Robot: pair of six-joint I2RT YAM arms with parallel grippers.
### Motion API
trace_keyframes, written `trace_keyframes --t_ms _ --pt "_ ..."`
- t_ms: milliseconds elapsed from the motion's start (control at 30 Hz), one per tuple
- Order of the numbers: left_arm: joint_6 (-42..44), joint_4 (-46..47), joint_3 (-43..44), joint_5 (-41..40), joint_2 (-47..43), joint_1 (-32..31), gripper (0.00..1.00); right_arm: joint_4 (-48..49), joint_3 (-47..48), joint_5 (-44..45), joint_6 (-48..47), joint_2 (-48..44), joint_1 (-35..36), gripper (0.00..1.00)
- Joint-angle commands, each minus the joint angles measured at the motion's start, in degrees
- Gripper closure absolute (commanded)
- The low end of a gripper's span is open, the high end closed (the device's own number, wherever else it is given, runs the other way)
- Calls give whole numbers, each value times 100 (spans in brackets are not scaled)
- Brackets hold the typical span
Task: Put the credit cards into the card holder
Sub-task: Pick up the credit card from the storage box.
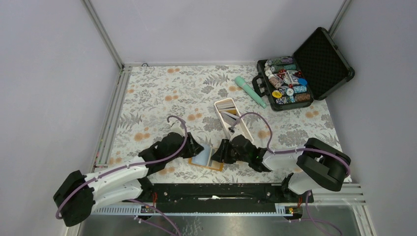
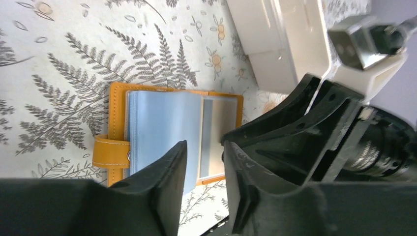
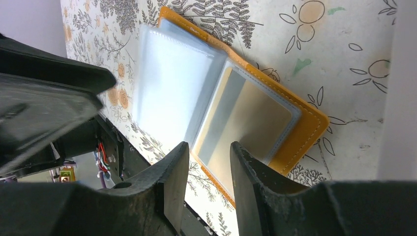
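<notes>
On a fern-print table [image 1: 162, 93] walled on three sides, the card holder [image 1: 204, 158] lies open near the front edge, its long axis running left-right. It is half hidden between the left gripper [image 1: 196, 149] and right gripper [image 1: 220, 153], both slightly parted and empty. A tan card [image 3: 248, 118] fills one pocket.

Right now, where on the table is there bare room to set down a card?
Widest: the far-left cloth between the side rail and the white tray. Smaller: right of the tray, below the chip case. Crowded: near centre, where the left gripper and right gripper meet over the card holder.
</notes>
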Motion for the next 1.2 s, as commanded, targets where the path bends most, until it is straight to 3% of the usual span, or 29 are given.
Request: trace_keyframes --t_ms 0,167,500,633,800,1000,1167 --pt "482 -963 588 -724 -444 32 57 -33 192 -12 -11 80 33 57" --pt "767 -1034 837 -529 -492 33 46 -190 212 67 -53 -46 33 57" --pt "12 796 601 495 853 4 49 -940 232 219 -119 -1170 37 56" --pt "-103 1215 737 591 1242 -127 49 -1861 354 728 -430 -2082 33 53" --pt "-1 1167 979 695 1694 -385 50 -3744 1057 1617 -1234 -2735 -176 50" --pt "-71 1167 1049 585 1777 -558 50 -4013 1470 1595 -1978 -2658 -880 48" --pt "4 821 1384 319 1577 -575 49 -4292 2023 1430 -2510 -1972 -1405 48"
